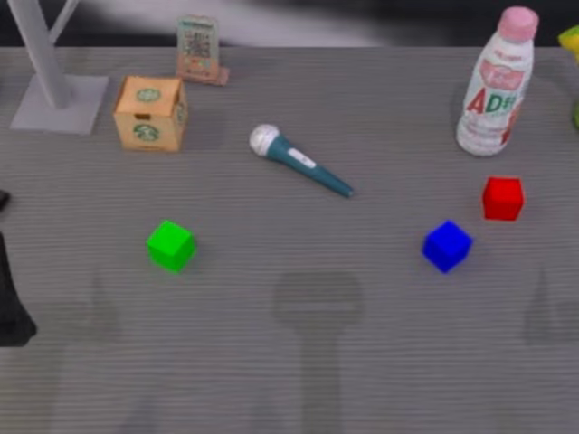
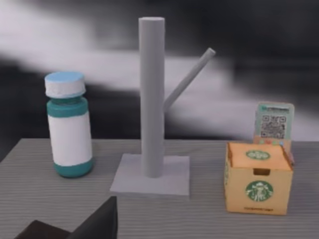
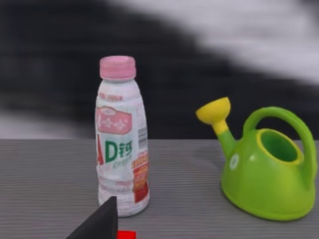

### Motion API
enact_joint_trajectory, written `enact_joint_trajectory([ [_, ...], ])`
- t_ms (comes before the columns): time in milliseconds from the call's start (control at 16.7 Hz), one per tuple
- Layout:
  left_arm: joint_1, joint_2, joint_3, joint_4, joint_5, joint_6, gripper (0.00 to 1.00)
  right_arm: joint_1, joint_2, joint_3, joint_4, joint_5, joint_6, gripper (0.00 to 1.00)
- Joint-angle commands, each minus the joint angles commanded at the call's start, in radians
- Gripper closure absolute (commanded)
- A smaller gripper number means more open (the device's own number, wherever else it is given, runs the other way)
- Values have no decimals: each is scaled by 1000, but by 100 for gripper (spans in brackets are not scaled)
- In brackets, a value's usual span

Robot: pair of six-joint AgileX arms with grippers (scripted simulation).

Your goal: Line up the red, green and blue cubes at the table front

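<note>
i see three cubes on the table (image 1: 380,362) and none is lined up yet. the green cube (image 1: 171,245) sits alone toward the left edge, about midway between back and front. the blue cube (image 1: 447,245) and the red cube (image 1: 502,198) are near each other toward the right edge, apart, with red a little farther back. all three are scattered, well short of the front edge, so i judge the task has not started.

my left arm's gripper (image 1: 13,298) shows only as a dark shape at the left edge in the top view, so i cannot tell whether its claw is open or closed. my right arm's gripper is out of the top view; a dark finger (image 3: 97,224) pokes into its wrist view (with a sliver of red just beside it), and that does not show me the claw's state either.

the count: one red, one green, one blue cube. clutter sits mostly along the back edge: one cardboard box (image 1: 150,112) and one grey stand (image 1: 56,90) at the back-left corner, one qr card (image 1: 199,49), one microphone (image 1: 299,160) nearer the middle, one drink bottle (image 1: 493,86) and one green watering can (image 3: 266,164) at the back-right corner, one white jar (image 2: 69,130). the front strip is where i judge the row belongs.
</note>
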Motion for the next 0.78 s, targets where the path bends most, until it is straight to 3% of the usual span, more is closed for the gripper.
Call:
enact_joint_trajectory([
  [360, 0, 0, 0, 0, 0, 0, 0, 13, 103, 103, -66, -4, 16, 0],
  [780, 0, 0, 0, 0, 0, 0, 0, 53, 683, 635, -385, -1, 82, 0],
])
